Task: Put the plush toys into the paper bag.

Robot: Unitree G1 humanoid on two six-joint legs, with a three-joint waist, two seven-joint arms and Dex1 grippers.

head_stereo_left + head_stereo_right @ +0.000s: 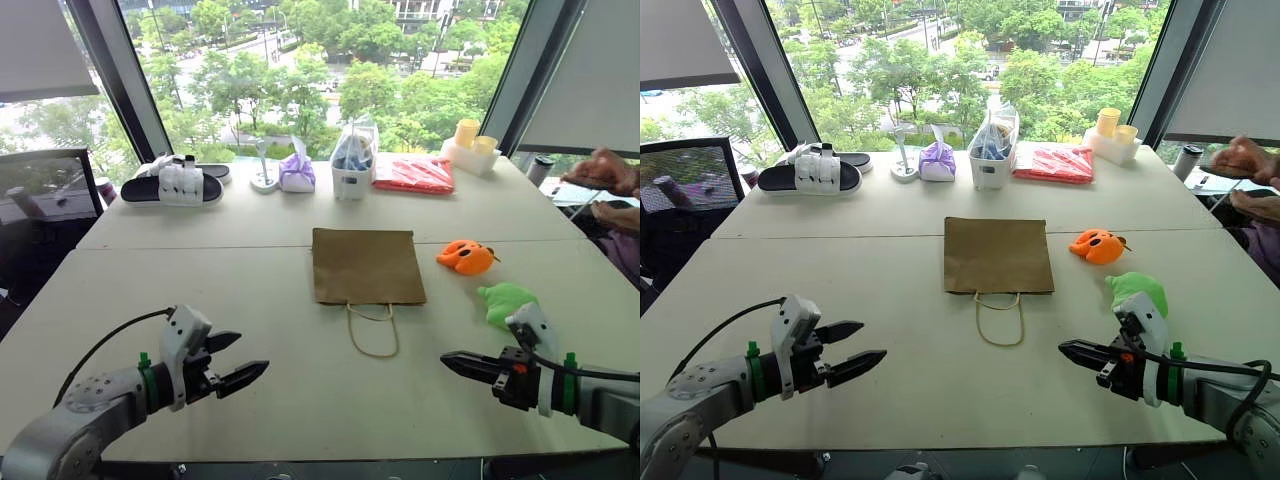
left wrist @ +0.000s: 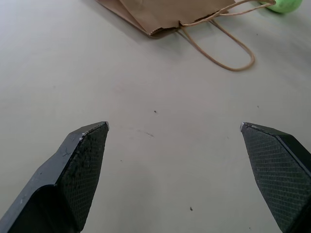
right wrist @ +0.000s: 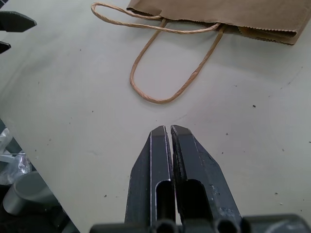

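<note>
Nearest, the left pincer [image 1: 240, 362] hangs over the bare table [image 1: 300, 400] with its fingers spread wide and empty, and the right pincer [image 1: 455, 361] is pressed shut on nothing, just near of the green plush toy [image 1: 505, 299]. Farther back the paper bag [image 1: 365, 264] lies flat in the middle, mouth and cord handles [image 1: 373, 330] toward the robot, with the orange plush toy [image 1: 466, 257] to its right. The flattened mouth is the likely trouble (a toy pushed at it may simply slide the light bag away), and a shut right pincer could knock the green toy off rightward.

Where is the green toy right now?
Head view: the green toy lies on the table's right side, just nearer than the orange toy, beside the right claw.
</note>
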